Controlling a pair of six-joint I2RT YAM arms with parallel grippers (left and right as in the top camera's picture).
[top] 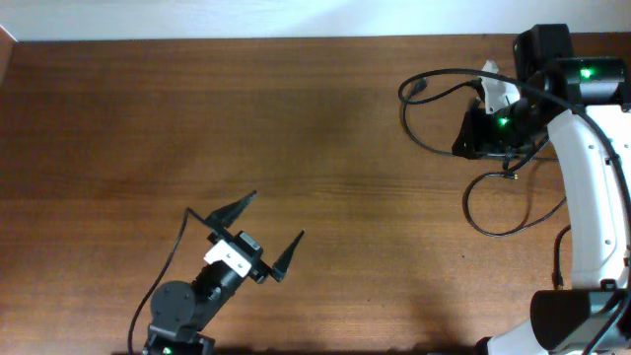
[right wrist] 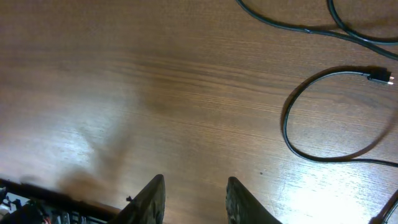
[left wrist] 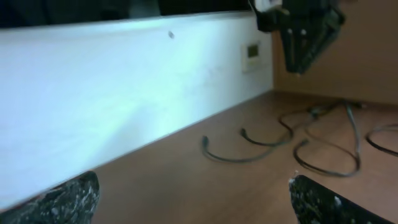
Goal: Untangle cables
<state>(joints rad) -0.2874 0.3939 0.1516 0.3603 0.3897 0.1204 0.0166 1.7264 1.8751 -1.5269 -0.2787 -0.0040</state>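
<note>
Thin black cables lie in loose loops on the wooden table at the far right, with another loop nearer the front. My right gripper hovers above them. In the right wrist view its jaws stand partly open over bare wood, holding nothing. A cable loop ending in a metal-tipped plug lies to their right. My left gripper is at the front left, wide open and empty, far from the cables. The left wrist view shows its gripper wide open and the cables in the distance.
A white wall borders the table's far edge. The right arm's white body and its thicker black wires run along the right edge. The left arm's base sits at the front edge.
</note>
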